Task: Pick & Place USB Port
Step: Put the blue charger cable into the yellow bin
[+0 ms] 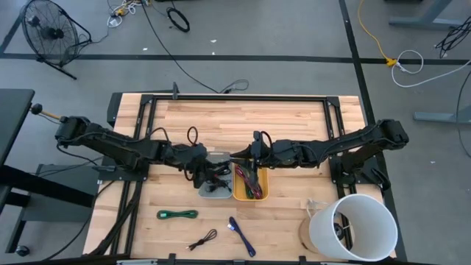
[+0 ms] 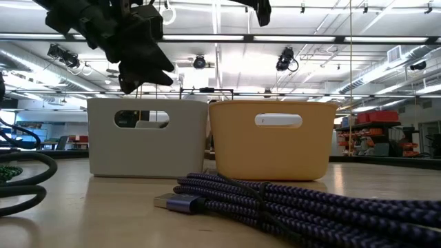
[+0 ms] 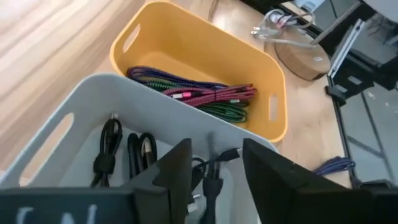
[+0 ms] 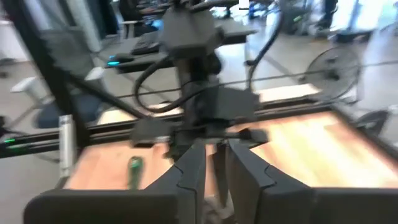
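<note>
The pale wooden slatted table (image 1: 294,125) carries two small plastic bins side by side at its middle: one grey rectangular bin (image 1: 213,193) and one yellow rectangular bin (image 1: 252,193), their long walls touching or nearly so. The left gripper (image 3: 214,174) hangs just over the grey bin with its two dark fingers parted and nothing clamped between them; a black bundled USB cable (image 3: 211,180) lies below the gap, inside the grey bin, so the drop looks made. The right gripper (image 1: 254,151) sits above the far end of the yellow bin; its fingers stand close together, and from the blurred wrist view I cannot tell whether they pinch anything, though nothing is plainly seen in them. To finish this step well, the left arm should rise straight up, fingers kept apart, so no loop of cable snags and lifts out with it, and it should clear the right arm, which is close. By count: the grey bin holds about three black cables (image 3: 124,152); the yellow bin holds a coloured braided bundle (image 3: 199,93) of purple, pink and green, perhaps three or four. On the near table lie three loose cables: one green coil (image 1: 177,214), one black cable (image 1: 203,239) and one blue-purple braided cable (image 1: 241,235).
</note>
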You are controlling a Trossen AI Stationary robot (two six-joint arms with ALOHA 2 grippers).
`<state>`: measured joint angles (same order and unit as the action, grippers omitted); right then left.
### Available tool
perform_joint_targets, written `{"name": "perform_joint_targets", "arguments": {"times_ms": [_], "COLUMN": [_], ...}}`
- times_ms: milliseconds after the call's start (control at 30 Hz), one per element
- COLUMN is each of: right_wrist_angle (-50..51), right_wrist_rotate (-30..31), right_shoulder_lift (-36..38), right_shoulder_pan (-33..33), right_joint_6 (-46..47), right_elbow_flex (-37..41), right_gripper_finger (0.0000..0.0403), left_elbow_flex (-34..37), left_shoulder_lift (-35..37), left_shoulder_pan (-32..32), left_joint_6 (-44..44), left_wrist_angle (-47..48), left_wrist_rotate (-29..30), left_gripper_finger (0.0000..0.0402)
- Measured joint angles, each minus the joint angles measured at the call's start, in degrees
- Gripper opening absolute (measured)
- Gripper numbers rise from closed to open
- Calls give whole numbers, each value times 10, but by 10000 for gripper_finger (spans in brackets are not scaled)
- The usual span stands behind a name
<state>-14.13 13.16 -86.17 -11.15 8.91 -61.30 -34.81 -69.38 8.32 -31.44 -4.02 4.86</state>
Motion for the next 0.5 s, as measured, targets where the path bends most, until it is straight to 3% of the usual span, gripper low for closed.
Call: {"name": "perform_joint_targets", "arguments": {"times_ms": [167,500], "right_wrist_angle": [15,2], "right_wrist_rotate": [-60,-68], "right_shoulder_lift": [0,-36], "right_shoulder_pan": [-16,-105], "right_joint_6": [39,39], "right_elbow_flex": [0,1], "right_gripper_finger": [66,66], "left_elbow_flex": [0,0], "left_shoulder_lift": [0,0], "left_shoulder_pan": [0,-1], "left_joint_6": [32,36], "left_wrist_angle": [-4,-11], "left_wrist_rotate": [0,5], "left_gripper_finger": [165,167]}}
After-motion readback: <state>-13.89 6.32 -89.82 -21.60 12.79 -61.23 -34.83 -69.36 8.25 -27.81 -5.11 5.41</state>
